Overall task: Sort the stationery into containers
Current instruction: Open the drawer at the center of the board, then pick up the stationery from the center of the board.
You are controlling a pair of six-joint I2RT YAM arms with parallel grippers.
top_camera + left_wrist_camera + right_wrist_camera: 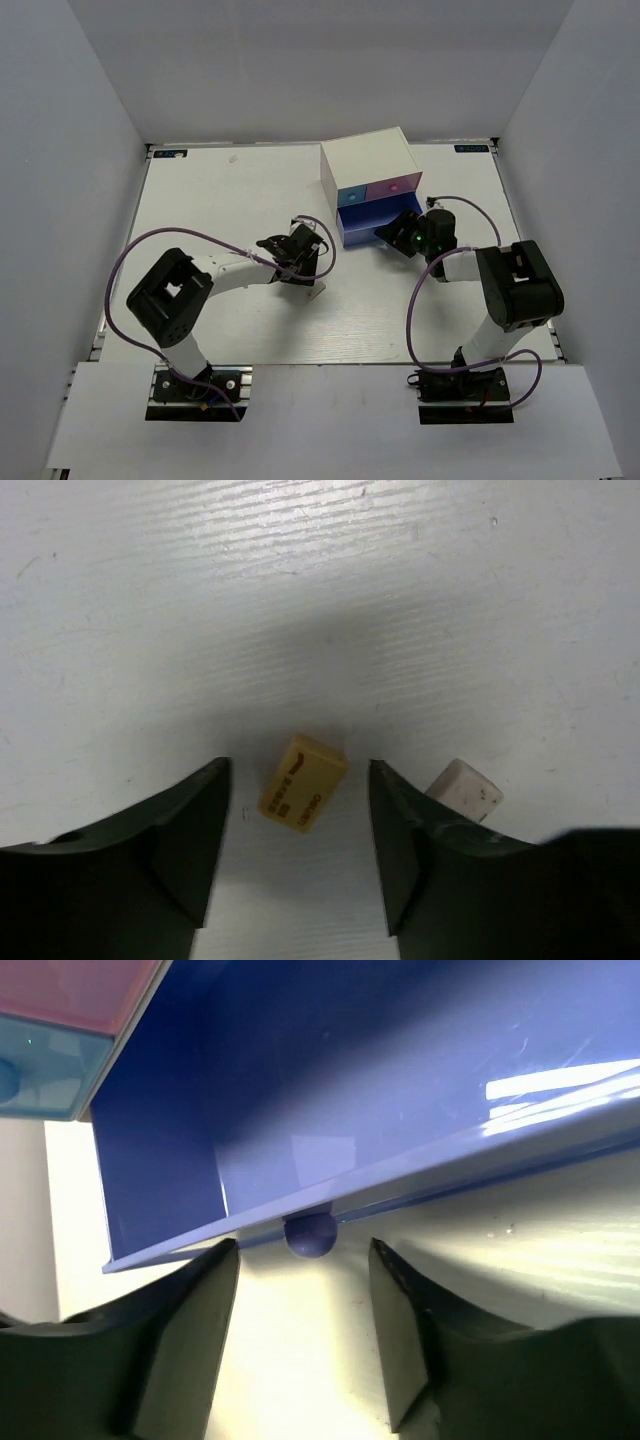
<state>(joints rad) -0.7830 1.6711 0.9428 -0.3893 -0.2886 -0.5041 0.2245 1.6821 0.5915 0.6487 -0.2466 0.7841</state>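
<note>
In the left wrist view my left gripper point(298, 772) is open and low over the table, its fingers on either side of a tan eraser point(303, 783) without touching it. A grey-white eraser point(466, 790) lies just outside the right finger. In the top view the left gripper point(300, 268) hangs beside a small pale eraser point(315, 293). My right gripper point(303, 1252) is open, with the round knob point(311, 1234) of the pulled-out periwinkle drawer point(400, 1090) between its fingertips, untouched. The highlighters and the pink eraser are out of view.
The white cabinet point(365, 160) stands at the back centre, with its light blue drawer point(352, 196) and pink drawer point(397, 187) shut and the periwinkle drawer point(365, 228) pulled out toward the arms. White walls enclose the table on three sides.
</note>
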